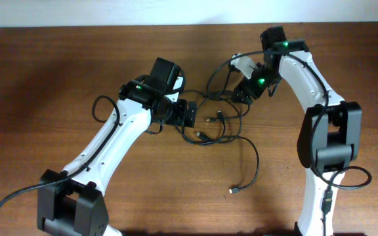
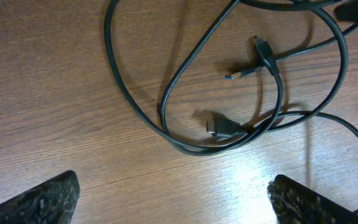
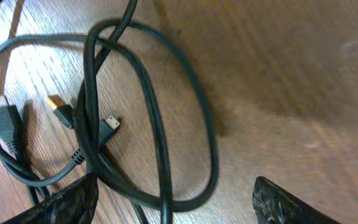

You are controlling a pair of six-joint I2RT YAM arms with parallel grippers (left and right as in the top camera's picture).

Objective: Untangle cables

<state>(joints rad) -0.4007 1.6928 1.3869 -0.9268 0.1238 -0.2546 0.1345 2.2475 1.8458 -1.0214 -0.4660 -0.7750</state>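
Cables: two thin black cords lie tangled on the wooden table, about mid-table, in the space between the two grippers. The loops overlap and cross several times. One strand trails away from the knot toward the near edge and ends in a small plug, well apart from the rest. Left gripper: jaws spread wide, nothing between them, hovering just beside the tangle. Its wrist view shows a blue-tipped plug and a black plug lying inside a loop. Right gripper: jaws apart, not clamped on anything. The bottom of a cable loop lies in the gap between the fingers. A yellowish plug and a small dark plug lie close together, beside crossing strands.
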